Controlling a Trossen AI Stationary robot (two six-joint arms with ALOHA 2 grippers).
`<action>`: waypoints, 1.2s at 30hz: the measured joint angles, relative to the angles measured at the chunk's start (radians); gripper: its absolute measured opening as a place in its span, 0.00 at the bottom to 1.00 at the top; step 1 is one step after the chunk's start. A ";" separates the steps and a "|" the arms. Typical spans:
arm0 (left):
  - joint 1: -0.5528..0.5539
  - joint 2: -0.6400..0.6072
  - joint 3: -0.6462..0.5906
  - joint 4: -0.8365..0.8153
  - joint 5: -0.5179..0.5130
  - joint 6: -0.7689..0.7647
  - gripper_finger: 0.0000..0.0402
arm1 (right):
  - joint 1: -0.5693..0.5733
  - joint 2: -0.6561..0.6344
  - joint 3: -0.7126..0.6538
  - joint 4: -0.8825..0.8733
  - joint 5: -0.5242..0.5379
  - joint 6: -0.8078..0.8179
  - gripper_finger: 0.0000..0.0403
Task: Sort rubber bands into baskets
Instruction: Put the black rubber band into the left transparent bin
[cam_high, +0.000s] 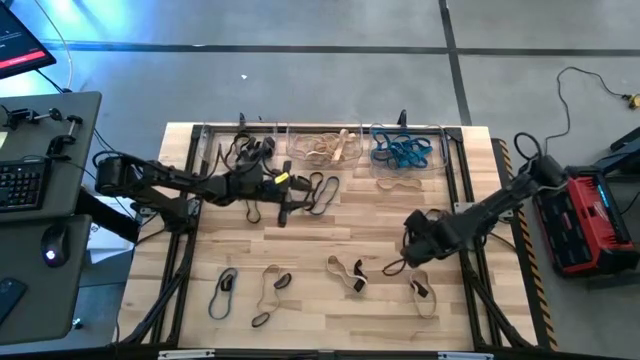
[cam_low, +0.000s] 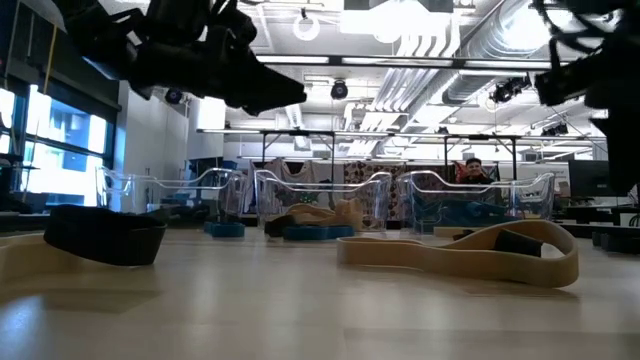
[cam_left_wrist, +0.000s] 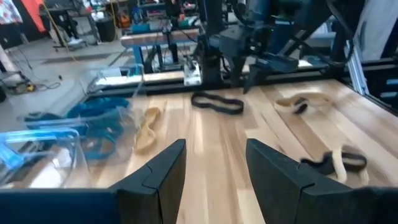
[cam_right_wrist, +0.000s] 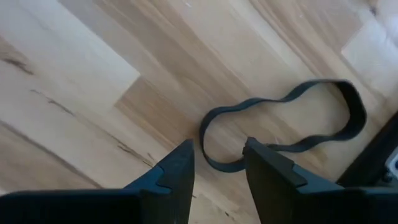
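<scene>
Three clear baskets stand along the far edge: the left one holds black rubber bands, the middle one tan ones and the right one blue ones. My right gripper is open and points down over the near right part of the table. Its fingers stand on either side of the near end of a black band that lies flat on the wood. My left gripper is open and empty. It hovers near loose black bands in front of the baskets.
Loose bands lie on the wood: a tan one in front of the blue basket, and tan and black ones along the near edge. A black metal frame edges the table.
</scene>
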 joint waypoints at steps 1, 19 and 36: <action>-0.004 0.000 -0.007 -0.001 0.000 -0.001 0.40 | -0.014 0.008 0.000 0.001 -0.014 -0.009 0.32; -0.154 0.001 -0.132 0.178 -0.056 -0.051 0.40 | -0.222 0.119 -0.002 0.058 -0.170 -0.263 0.32; -0.185 0.001 -0.132 0.179 -0.057 -0.043 0.40 | -0.257 0.113 -0.138 0.260 -0.275 -0.320 0.18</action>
